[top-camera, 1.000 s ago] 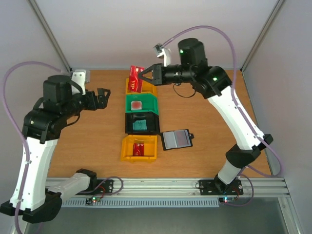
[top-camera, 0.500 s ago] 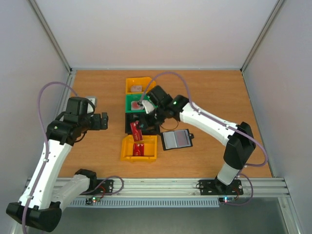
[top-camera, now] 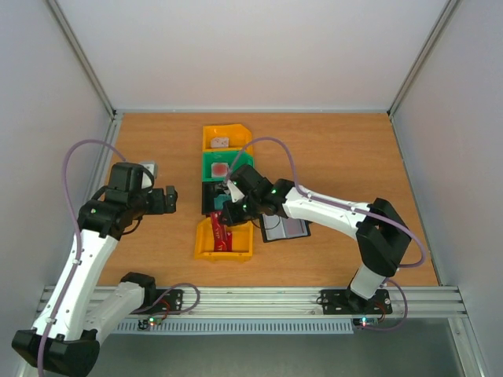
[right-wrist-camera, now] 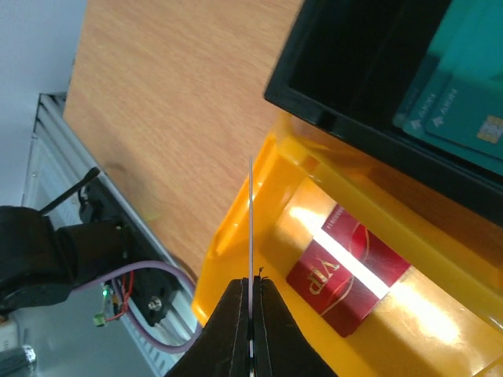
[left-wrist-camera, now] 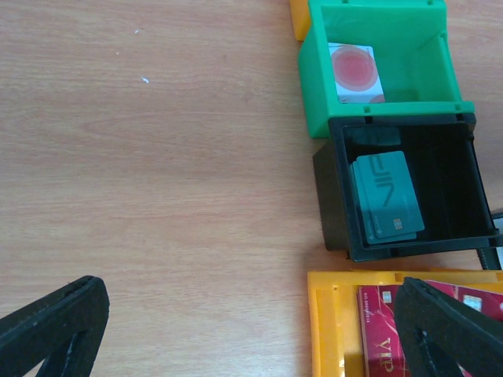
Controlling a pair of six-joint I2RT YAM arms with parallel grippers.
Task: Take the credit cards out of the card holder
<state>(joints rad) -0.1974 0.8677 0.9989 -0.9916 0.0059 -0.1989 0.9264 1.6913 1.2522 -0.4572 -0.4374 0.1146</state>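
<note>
Pinching a red credit card point(right-wrist-camera: 251, 212) in the right gripper point(right-wrist-camera: 251, 287) over a yellow bin point(right-wrist-camera: 228, 239). Holding left gripper point(left-wrist-camera: 251, 314) spread above counter point(left-wrist-camera: 157, 157).

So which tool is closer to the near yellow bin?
Right. The right tool is over the near yellow bin, shut on a red card; the left tool is open, well off to its left.

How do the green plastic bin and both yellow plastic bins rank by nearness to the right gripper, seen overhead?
1. Near yellow plastic bin, row's near end, beside the right gripper.
2. Green plastic bin, farther up the row.
3. Far yellow plastic bin, row's far end.
</note>
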